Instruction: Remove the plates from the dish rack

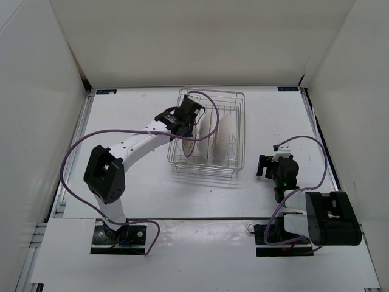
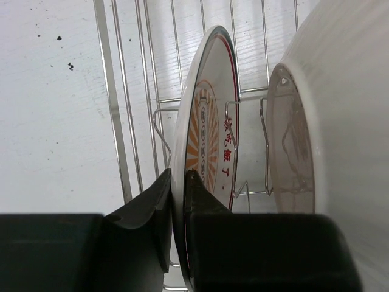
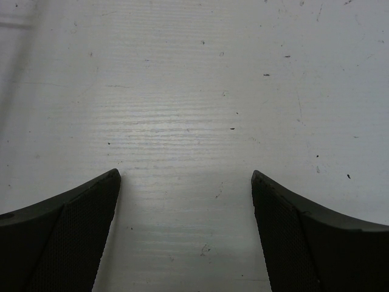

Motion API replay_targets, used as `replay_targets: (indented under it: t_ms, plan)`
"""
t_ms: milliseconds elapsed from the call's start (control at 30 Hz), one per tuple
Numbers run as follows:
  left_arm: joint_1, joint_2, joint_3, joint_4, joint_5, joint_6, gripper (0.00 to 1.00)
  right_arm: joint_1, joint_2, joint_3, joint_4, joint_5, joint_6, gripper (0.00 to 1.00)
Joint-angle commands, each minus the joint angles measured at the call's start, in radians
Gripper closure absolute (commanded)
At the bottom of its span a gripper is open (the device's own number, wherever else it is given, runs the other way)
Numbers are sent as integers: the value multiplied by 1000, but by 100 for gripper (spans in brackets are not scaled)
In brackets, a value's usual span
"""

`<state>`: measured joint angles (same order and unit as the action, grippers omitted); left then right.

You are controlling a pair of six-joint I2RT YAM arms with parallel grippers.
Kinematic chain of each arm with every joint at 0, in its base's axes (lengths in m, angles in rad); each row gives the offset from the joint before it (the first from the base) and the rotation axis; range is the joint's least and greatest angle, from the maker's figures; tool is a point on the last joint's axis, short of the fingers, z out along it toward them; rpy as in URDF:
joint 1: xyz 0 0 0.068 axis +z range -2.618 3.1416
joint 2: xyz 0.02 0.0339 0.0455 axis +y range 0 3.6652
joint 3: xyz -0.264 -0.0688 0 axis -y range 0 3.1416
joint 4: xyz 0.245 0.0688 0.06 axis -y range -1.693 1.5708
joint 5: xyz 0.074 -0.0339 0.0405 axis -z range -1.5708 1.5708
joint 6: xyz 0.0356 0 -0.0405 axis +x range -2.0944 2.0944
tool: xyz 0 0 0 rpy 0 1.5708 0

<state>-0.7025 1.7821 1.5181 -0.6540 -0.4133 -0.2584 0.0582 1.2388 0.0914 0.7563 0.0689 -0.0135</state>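
Lower rim of orange-rayed plate [image 2: 213, 131] hidden between jaws; we see left gripper [image 2: 179, 177] pinching it, right gripper [image 3: 185, 174] spread.

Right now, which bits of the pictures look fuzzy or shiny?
Left wrist view: the black left pincer is dark and soft-edged, the orange-lined round plate it grips is sharp. Right wrist view: pale glare on the white table. Top view: a soft shadow beneath the silver wire dish rack.
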Motion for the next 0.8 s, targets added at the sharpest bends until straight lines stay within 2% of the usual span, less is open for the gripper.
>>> replay_targets:
  t_ms: [0, 200, 467, 633, 767]
  plan:
    - [3, -111, 31, -19, -62, 11, 89, 0, 1, 24, 20, 9, 1, 10]
    - [5, -208, -45, 79, -90, 1, 91, -1, -1, 24, 20, 12, 1, 10]
    - [5, -377, -98, 125, -114, -15, 91, -1, 1, 22, 20, 12, 1, 10]
    - [0, -484, -105, 65, -128, -22, 91, -4, 1, 24, 20, 11, 1, 10]
    - [-3, -604, -111, -24, -26, -48, 91, 2, 5, 24, 21, 9, 1, 10]
